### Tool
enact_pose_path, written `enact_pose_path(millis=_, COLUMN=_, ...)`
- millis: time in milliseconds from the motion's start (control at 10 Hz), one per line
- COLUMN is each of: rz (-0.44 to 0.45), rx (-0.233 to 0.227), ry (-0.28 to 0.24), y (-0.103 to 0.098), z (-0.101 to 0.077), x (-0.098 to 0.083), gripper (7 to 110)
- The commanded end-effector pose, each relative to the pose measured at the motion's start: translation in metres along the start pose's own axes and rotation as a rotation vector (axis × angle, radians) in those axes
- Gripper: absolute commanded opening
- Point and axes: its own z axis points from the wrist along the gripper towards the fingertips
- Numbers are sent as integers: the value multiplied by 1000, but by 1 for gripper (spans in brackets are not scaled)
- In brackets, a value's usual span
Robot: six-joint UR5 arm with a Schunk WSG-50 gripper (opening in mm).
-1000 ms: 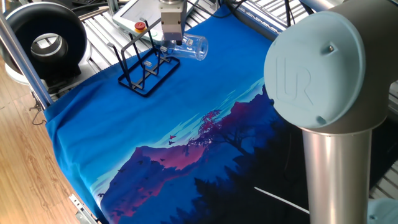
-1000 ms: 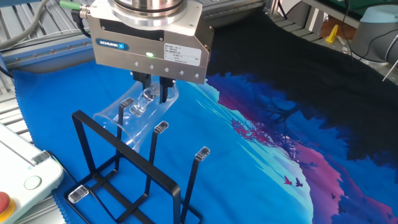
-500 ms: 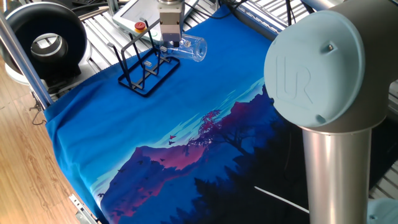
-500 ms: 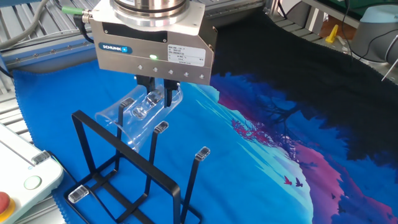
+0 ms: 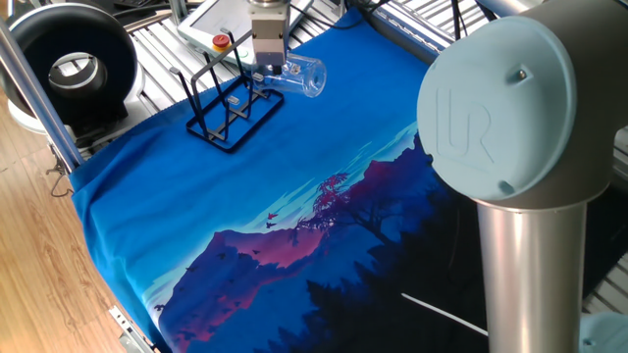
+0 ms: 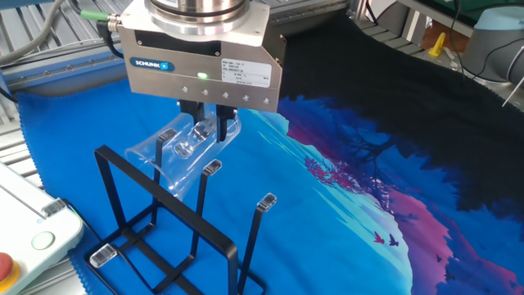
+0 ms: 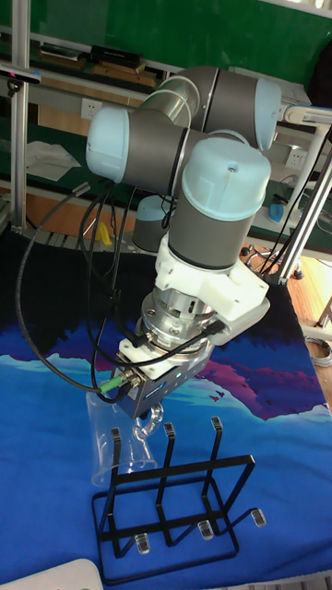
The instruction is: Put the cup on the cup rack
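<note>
Gripping cup [image 6: 176, 156] sideways, your tool [image 6: 205, 129] clamped on its handle, above cup rack [image 6: 164, 221] prongs; counter [image 5: 294, 196] below.

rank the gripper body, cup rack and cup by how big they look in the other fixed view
1. Cup rack, spanning the most picture area.
2. Silver body of the end effector, though it is nearest the camera, so unsure.
3. Cup, smallest, partly hidden.

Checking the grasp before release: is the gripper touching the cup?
Touching. In the other fixed view the gripper has its fingers closed over the handle of the tilted cup, held over a prong of the cup rack.
</note>
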Motion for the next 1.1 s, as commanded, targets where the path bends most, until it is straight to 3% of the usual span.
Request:
enact_pose_path(millis=0, rz=-7, rx=-5, ry=-27, y=1, z=-1, x=-6, gripper=7)
enact_pose_path(millis=300, rz=1, rx=-4, ry=-30, y=0, z=-1, x=-7, gripper=7)
enact_pose_path(millis=700, rz=-3, rx=-24, ry=-107, y=5, z=-3, x=-26, gripper=7)
enact_pose_path(millis=1000, rz=-14, rx=-13, ry=-95, y=3, z=-2, x=-23, gripper=7)
